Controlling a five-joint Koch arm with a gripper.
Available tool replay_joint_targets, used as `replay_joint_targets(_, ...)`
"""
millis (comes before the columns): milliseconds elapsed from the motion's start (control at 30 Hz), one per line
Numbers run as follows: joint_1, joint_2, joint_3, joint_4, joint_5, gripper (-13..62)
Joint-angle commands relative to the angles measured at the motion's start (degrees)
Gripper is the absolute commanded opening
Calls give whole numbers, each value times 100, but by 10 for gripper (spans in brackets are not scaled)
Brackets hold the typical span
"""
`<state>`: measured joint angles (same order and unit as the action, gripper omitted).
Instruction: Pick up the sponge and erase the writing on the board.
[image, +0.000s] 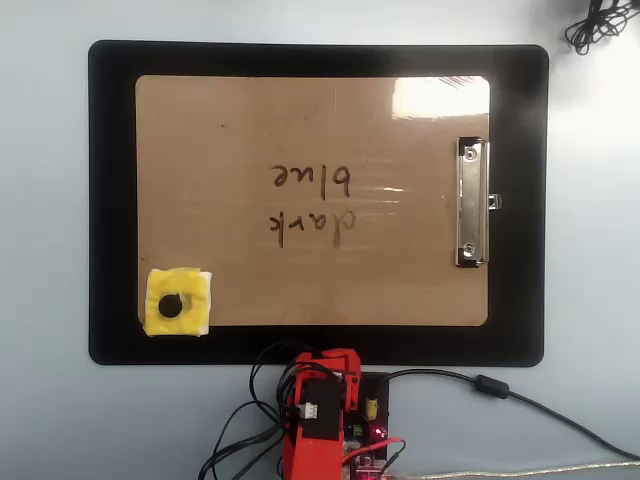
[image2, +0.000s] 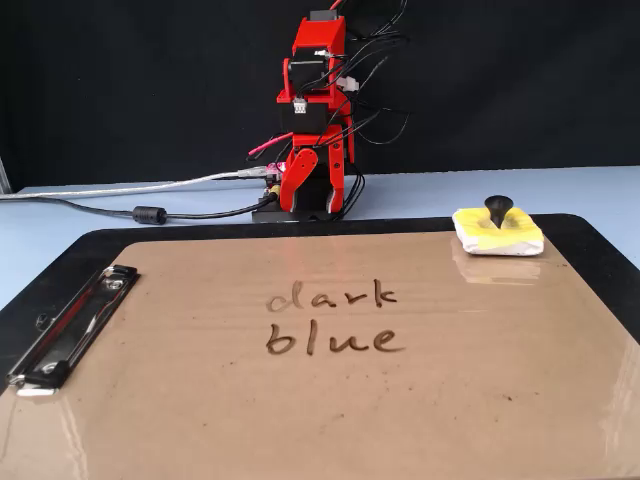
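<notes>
The yellow sponge (image: 194, 296) with a black knob at its centre lies on the board's near-left corner in the overhead view, and at the far right (image2: 498, 234) in the fixed view. The tan board (image: 300, 120) (image2: 450, 390) carries the writing "dark blue" (image: 312, 200) (image2: 335, 318) near its middle. My red arm is folded up at its base beyond the board's edge. The gripper (image: 338, 366) (image2: 312, 205) points down at the base, well away from the sponge. Its jaws look partly open with nothing between them.
The board rests on a larger black mat (image: 110, 200) (image2: 600, 250). A silver clip (image: 472, 203) (image2: 70, 330) sits on one short edge. Cables (image: 520, 400) (image2: 150, 213) trail from the arm's base across the pale blue table, and another tangle of cable (image: 600, 25) lies at a far corner.
</notes>
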<state>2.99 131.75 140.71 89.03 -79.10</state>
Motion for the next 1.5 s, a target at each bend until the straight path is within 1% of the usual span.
replay_joint_targets(0,-1090,299,-519,-3067,-624,336)
replay_joint_targets(167,-1125,290,-378,-3032,-703,337)
replay_joint_targets(333,-1222,308,149,-3243,-703,333)
replay_joint_targets(467,-2364,316,105,-3621,-870,332)
replay_joint_targets(600,-3577,308,-53,-4614,-1934,331)
replay_joint_targets(733,-4922,299,-413,-6021,-3217,332)
replay_joint_targets(800,-5353,281,-633,-6539,-3595,332)
replay_joint_targets(900,-5766,167,-773,-7339,-3691,332)
replay_joint_targets(1000,-5818,-308,-800,-7796,-3674,334)
replay_joint_targets(1167,-6223,-1644,-1116,-7875,-3665,338)
replay_joint_targets(1267,-6311,-2153,-1433,-7884,-3683,341)
replay_joint_targets(1467,-6583,-2312,-1441,-8183,-3384,325)
